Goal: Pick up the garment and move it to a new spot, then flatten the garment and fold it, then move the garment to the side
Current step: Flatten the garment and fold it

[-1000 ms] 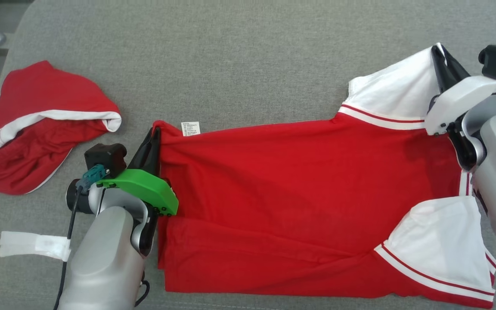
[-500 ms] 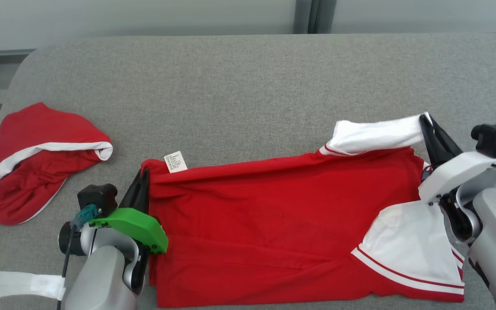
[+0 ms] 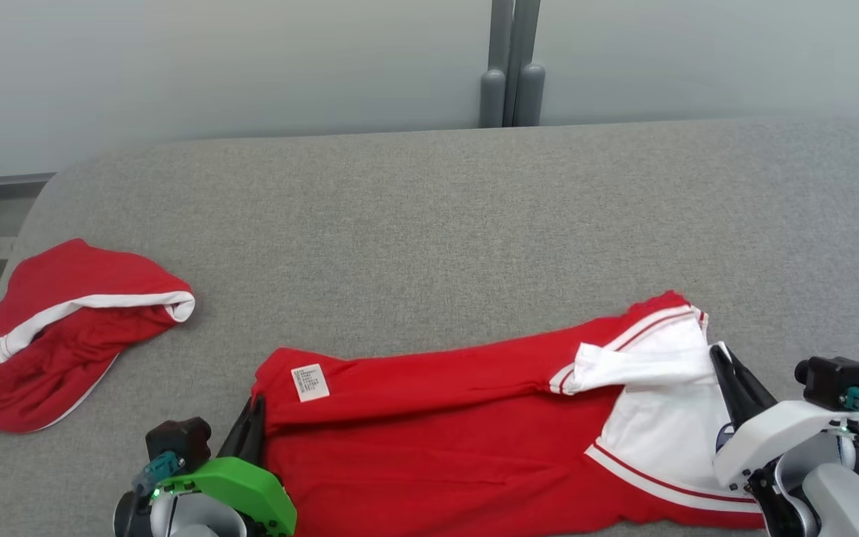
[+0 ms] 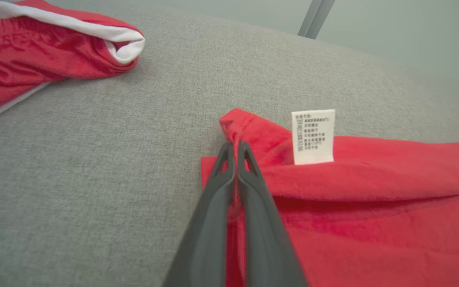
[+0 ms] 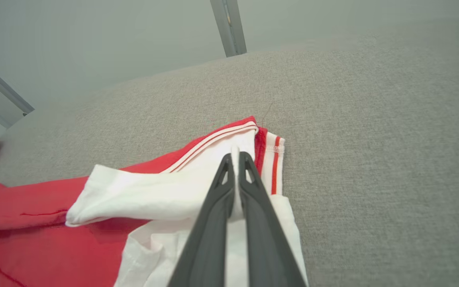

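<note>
The garment (image 3: 444, 455) is a red shirt with white, red-striped sleeves, lying folded over itself along the near edge of the grey padded surface (image 3: 429, 224). My left gripper (image 3: 256, 406) is shut on the shirt's red hem corner (image 4: 235, 127), beside a white care label (image 4: 313, 136). My right gripper (image 3: 719, 356) is shut on the white sleeve (image 5: 197, 187), pinching a fold of it between both fingers (image 5: 249, 191). The held edge is doubled toward the near side over the lower layer of the shirt (image 5: 22, 239).
A second red piece of clothing with a white band (image 3: 71, 328) lies bunched at the left of the surface. A pale wall with a grey post (image 3: 508, 67) rises behind the far edge. The surface's left corner is rounded (image 3: 34, 216).
Both grippers have drawn the shirt's far edge toward the near side, folding it over the rest. The head camera has tilted up, so the wall now shows.
</note>
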### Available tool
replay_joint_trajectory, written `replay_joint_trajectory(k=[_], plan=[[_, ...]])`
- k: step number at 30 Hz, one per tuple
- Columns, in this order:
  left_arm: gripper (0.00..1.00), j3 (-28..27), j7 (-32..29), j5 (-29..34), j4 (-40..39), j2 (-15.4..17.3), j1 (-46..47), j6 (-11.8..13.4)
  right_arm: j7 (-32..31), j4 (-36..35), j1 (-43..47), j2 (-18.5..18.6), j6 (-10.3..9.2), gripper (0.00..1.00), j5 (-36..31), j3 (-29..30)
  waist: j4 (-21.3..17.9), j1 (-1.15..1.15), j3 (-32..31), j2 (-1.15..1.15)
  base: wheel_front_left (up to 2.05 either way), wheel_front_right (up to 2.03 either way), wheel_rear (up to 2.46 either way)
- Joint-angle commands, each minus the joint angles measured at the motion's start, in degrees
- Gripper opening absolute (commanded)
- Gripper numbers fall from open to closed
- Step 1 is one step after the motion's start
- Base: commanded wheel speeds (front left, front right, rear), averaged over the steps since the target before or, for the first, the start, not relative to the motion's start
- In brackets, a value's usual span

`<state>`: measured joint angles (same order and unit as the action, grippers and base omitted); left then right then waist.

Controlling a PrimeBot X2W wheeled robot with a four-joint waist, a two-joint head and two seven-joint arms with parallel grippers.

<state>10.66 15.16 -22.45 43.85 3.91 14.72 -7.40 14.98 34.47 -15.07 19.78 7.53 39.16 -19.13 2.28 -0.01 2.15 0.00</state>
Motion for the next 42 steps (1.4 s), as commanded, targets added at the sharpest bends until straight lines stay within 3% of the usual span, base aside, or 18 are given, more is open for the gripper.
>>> replay_joint_trajectory(k=[1,13,37,38,39,40,41,42], plan=[[0.00,-0.38,-0.04,-0.70,-0.28,-0.14,-0.94,-0.09,0.24,0.11,0.96,-0.10,-0.09,0.00,-0.12,0.47,-0.57,0.01,-1.03,0.00,0.00,0.00,0.00],[0.00,-0.31,-0.04,-1.47,-0.83,-0.71,-5.01,-0.09,0.26,0.78,4.36,-3.58,-0.09,0.00,-2.97,5.11,-0.75,0.01,-2.36,0.00,0.00,0.00,0.00],[0.00,-2.53,-0.04,-1.16,-3.09,-0.90,-10.91,0.17,0.27,-0.84,9.64,-4.45,-0.09,0.00,-4.20,7.82,-1.77,0.01,-4.90,0.00,0.00,0.00,0.00],[0.22,-2.52,-0.04,-1.02,-3.02,-0.90,-10.90,0.29,0.27,-0.38,9.61,-4.38,-0.09,0.00,-4.18,7.88,-1.77,0.01,-4.92,0.00,0.00,0.00,0.00],[0.86,-2.65,-0.04,-0.77,-3.37,-0.90,-10.79,0.53,0.27,0.18,9.64,-4.41,-0.09,0.41,-4.17,7.90,-1.76,0.01,-4.94,0.00,0.00,0.00,0.00],[1.00,-2.71,-0.04,-0.47,-3.65,-0.89,-10.84,0.74,0.27,0.43,9.47,-4.52,-0.09,0.65,-4.06,8.06,-1.76,0.01,-4.91,0.00,0.00,0.00,0.00],[1.00,-2.77,-0.04,-0.09,-3.92,-0.89,-10.99,0.90,0.27,0.66,9.30,-4.61,-0.09,1.00,-3.96,8.27,-1.72,0.01,-4.88,0.00,0.00,0.00,0.00],[1.00,-2.96,-0.04,0.27,-4.36,-0.89,-11.13,1.13,0.27,0.78,9.17,-4.69,-0.09,1.00,-3.94,8.46,-1.66,0.01,-4.85,0.00,0.00,0.00,0.00]])
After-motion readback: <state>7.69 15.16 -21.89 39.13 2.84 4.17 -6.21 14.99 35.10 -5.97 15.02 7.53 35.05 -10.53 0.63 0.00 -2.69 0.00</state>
